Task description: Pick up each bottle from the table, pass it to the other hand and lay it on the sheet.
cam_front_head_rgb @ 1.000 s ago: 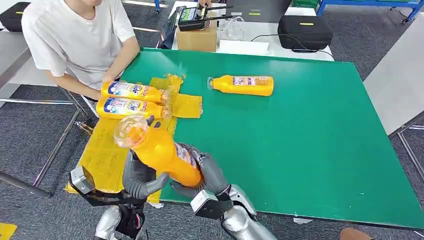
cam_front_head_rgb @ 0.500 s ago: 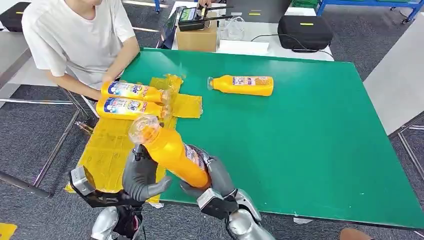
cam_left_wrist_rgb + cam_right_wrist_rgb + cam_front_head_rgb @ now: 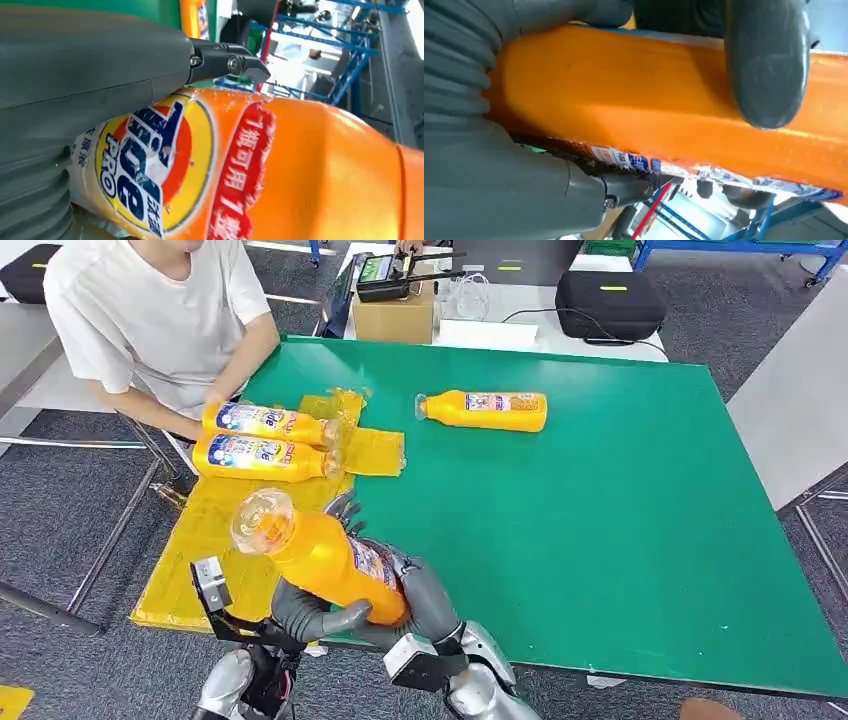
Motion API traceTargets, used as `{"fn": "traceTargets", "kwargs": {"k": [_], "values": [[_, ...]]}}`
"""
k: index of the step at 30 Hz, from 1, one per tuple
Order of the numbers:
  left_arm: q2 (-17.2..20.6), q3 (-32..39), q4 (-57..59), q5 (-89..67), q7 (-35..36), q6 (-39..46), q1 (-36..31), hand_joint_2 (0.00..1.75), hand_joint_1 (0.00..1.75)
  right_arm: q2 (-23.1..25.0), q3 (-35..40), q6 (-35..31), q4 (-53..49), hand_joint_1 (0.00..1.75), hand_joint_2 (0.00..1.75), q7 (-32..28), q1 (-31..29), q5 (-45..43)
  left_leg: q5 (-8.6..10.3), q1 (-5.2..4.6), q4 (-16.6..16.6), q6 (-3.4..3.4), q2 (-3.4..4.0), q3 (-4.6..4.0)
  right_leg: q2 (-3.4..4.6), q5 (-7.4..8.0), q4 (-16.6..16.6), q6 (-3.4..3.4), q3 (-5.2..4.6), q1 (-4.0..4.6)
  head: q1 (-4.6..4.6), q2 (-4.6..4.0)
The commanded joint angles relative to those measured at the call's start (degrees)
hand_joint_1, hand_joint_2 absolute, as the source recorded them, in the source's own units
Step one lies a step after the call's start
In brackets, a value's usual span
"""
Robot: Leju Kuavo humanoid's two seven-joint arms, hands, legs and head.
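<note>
An orange bottle (image 3: 322,556) with a clear cap hangs tilted over the table's near left corner, cap toward the yellow sheet (image 3: 205,540). My right hand (image 3: 428,592) grips its base end, and my left hand (image 3: 318,618) is open around it from below, with fingers (image 3: 343,506) showing past its far side. In the left wrist view the bottle (image 3: 260,175) lies against my left hand (image 3: 100,95). The right wrist view has my thumb (image 3: 769,65) pressed on the bottle (image 3: 634,95). Two bottles (image 3: 262,423) (image 3: 258,457) lie on the sheet. Another bottle (image 3: 486,410) lies on the green table (image 3: 620,520).
A person in a white shirt (image 3: 150,310) sits at the table's far left, one hand (image 3: 213,403) beside the bottles on the sheet. A cardboard box (image 3: 394,316) and a black case (image 3: 610,302) stand on the white table behind.
My left hand has moved down a little and is open around the bottle from below. The bottle has tilted back to the left, toward the sheet.
</note>
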Motion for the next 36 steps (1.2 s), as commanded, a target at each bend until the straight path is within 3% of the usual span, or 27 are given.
{"fn": "traceTargets", "kwargs": {"k": [1, 12, 13, 14, 15, 16, 17, 22, 27, 30, 36], "values": [[1.5, -1.0, 3.6, 2.2, 0.2, -0.1, -3.5, 1.75, 0.0, -0.6, 4.8, 0.8, 4.6, 1.75, 1.75, -0.9, -3.1, -0.3, 0.0, 0.01, -0.1, 0.12, -0.05, 0.13, -0.02, 0.0, -0.1, -0.19, 0.13, 0.05, 0.02, 0.0], [1.3, -0.5, 3.2, 3.4, 0.3, -0.3, -3.7, 1.75, 0.0, -0.5, 5.3, 1.0, 4.8, 1.75, 1.75, -1.0, -2.9, -0.3, 0.01, 0.04, -0.1, 0.14, -0.1, 0.17, -0.07, 0.0, -0.1, -0.25, 0.19, 0.09, 0.0, 0.0], [1.1, -0.3, 2.9, 4.3, 0.3, -0.2, -3.6, 1.75, 0.0, -0.6, 5.7, 1.1, 5.1, 1.62, 1.75, -1.0, -3.0, -0.3, 0.01, 0.03, -0.1, 0.12, -0.1, 0.12, -0.08, -0.01, -0.1, -0.21, 0.15, 0.07, 0.0, 0.0], [0.6, 0.4, 2.8, 5.7, 0.3, -0.1, -3.6, 1.75, 0.14, -0.8, 6.1, 1.1, 5.5, 0.03, 1.75, -0.9, -3.1, 0.0, 0.01, 0.02, -0.1, 0.11, -0.09, 0.12, -0.07, -0.01, -0.1, -0.2, 0.13, 0.06, 0.0, 0.0], [0.2, 0.9, 2.0, 6.8, 0.3, 0.4, -3.7, 1.75, 1.75, -0.9, 6.3, -0.2, 6.2, 0.0, 1.75, 0.0, -3.0, 1.0, 0.02, 0.05, -0.2, 0.19, -0.11, 0.24, -0.07, 0.01, -0.2, -0.32, 0.26, 0.12, 0.0, 0.0], [0.0, 1.5, 1.0, 7.4, 0.1, 1.2, -3.7, 1.75, 1.75, -0.8, 6.5, -1.7, 6.7, 0.0, 1.75, 0.1, -2.9, 1.8, 0.0, 0.05, -0.1, 0.14, -0.1, 0.13, -0.07, -0.01, -0.1, -0.22, 0.17, 0.09, 0.02, 0.0], [0.0, 1.8, 0.4, 7.7, 0.4, 2.0, -3.5, 1.75, 1.75, -0.8, 6.6, -2.1, 6.8, 0.0, 0.0, 0.2, -2.8, 1.6, 0.0, 0.02, -0.1, 0.1, -0.08, 0.08, -0.06, -0.01, -0.1, -0.16, 0.1, 0.06, 0.0, 0.0], [1.3, 3.4, -0.1, 5.0, 0.4, 5.4, -3.2, 1.75, 1.75, -1.3, 5.7, -5.2, 5.6, 0.0, 0.0, 1.2, -2.0, 2.2, -0.01, 0.04, -0.1, 0.11, -0.06, 0.13, -0.03, 0.0, -0.1, -0.2, 0.15, 0.08, 0.0, 0.0], [6.1, 5.2, 0.9, -10.2, 1.1, 14.9, -4.3, 1.75, 1.75, -3.1, 2.9, -8.7, 4.6, 0.0, 0.0, 1.6, 0.5, 2.9, 0.03, 0.04, -0.2, 0.14, -0.12, 0.2, -0.09, 0.01, -0.2, -0.26, 0.23, 0.1, 0.0, 0.0], [8.0, 9.3, 0.6, -11.6, 1.7, 14.8, -3.0, 1.75, 1.75, -4.3, 0.8, -10.9, 4.1, 0.0, 0.0, 1.6, 2.5, 3.2, 0.03, 0.03, -0.2, 0.14, -0.05, 0.28, -0.02, 0.02, -0.2, -0.27, 0.26, 0.09, 0.02, 0.0], [6.9, 14.0, -1.3, -9.0, 2.6, 12.2, -1.8, 1.75, 1.75, -4.7, -3.0, -13.2, 4.1, 0.0, 0.0, 0.4, 4.6, 3.5, -0.01, 0.04, -0.1, 0.14, -0.06, 0.11, -0.08, -0.02, -0.1, -0.19, 0.15, 0.08, 0.02, 0.0]]}}
